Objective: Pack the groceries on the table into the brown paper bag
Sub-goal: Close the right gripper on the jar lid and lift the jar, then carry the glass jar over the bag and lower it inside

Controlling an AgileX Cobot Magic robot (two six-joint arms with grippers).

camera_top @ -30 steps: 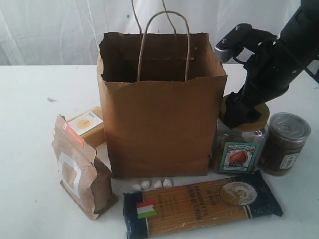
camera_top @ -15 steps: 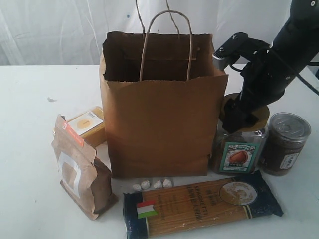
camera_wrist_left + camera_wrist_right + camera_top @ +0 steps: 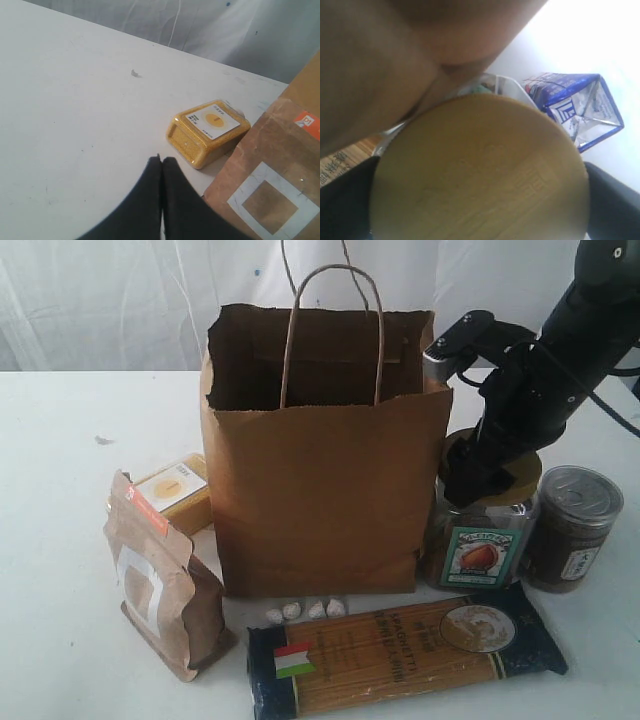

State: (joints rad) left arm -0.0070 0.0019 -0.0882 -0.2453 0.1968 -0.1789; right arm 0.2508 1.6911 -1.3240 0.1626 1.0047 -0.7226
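Note:
The brown paper bag (image 3: pixel 320 480) stands open in the middle of the table (image 3: pixel 60 540). Just right of it is the tan-lidded jar (image 3: pixel 482 540), with my right gripper (image 3: pixel 485 475) down over its lid (image 3: pixel 480 170). Dark fingers (image 3: pixel 340 205) press against the lid's rim on both sides. The dark metal-lidded can (image 3: pixel 572 530) stands further right. The spaghetti packet (image 3: pixel 400 650) lies in front. At the left are the kraft pouch (image 3: pixel 160 585) and the yellow block-shaped pack (image 3: pixel 178 490). My left gripper (image 3: pixel 161 160) is shut and empty above the table, near the pack (image 3: pixel 207 131) and pouch (image 3: pixel 270 185).
Several small white pebbles (image 3: pixel 305 610) lie in front of the bag. A blue-and-white packet (image 3: pixel 575 107) shows beyond the jar in the right wrist view. A small dark mark (image 3: pixel 103 440) is on the tabletop. A white curtain hangs behind.
The right arm's upper part has swung slightly left and down while its gripper stayed on the jar lid. The bag's top has shifted a little to the right.

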